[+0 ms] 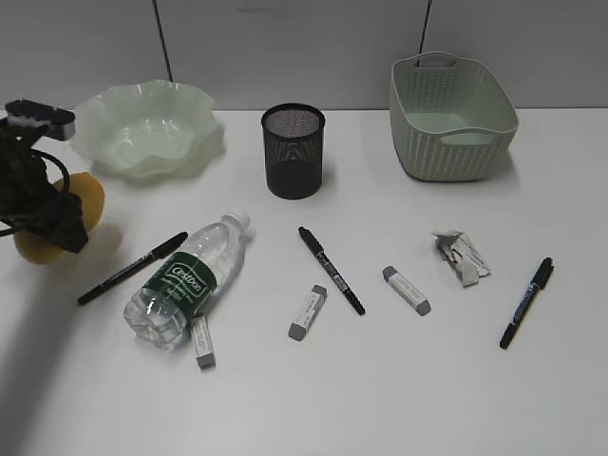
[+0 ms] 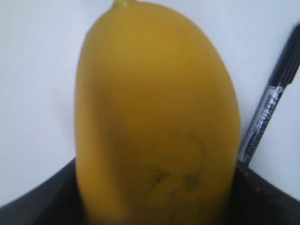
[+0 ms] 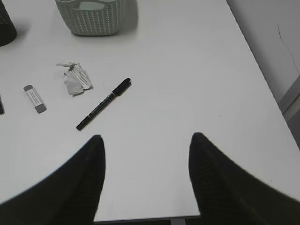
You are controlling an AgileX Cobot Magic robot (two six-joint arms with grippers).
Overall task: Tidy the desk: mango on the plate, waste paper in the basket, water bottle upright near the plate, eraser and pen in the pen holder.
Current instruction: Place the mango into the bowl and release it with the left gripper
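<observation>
The desk (image 1: 399,399) carries almost everything yet to be tidied, so by my reading the task is barely begun. The basket (image 1: 452,119), at the upper right of the exterior view, looks empty, and the plate (image 1: 147,128) at the upper left holds nothing; the pen holder (image 1: 294,150) between them at top centre shows no pen or eraser inside, as far as its mesh lets one see. The water bottle (image 1: 186,282) lies on its side at lower left of centre, cap toward the pen holder, not yet stood up. The mango (image 1: 81,214) sits at the far left edge, below the plate, with the left gripper (image 1: 52,214) around it; the left wrist view shows the fruit filling the frame between the dark jaws, and the jaws already press on it. The right gripper (image 3: 145,154) hangs parted and empty over bare desk at the lower right. Three pens lie loose: one (image 1: 133,267) left of the bottle, one (image 1: 331,270) at centre, one (image 1: 527,302) at the right. Three erasers lie loose too: one (image 1: 202,340) touching the bottle's base, one (image 1: 308,312) at centre, one (image 1: 407,290) right of it. The waste paper (image 1: 462,256) rests below the basket.
</observation>
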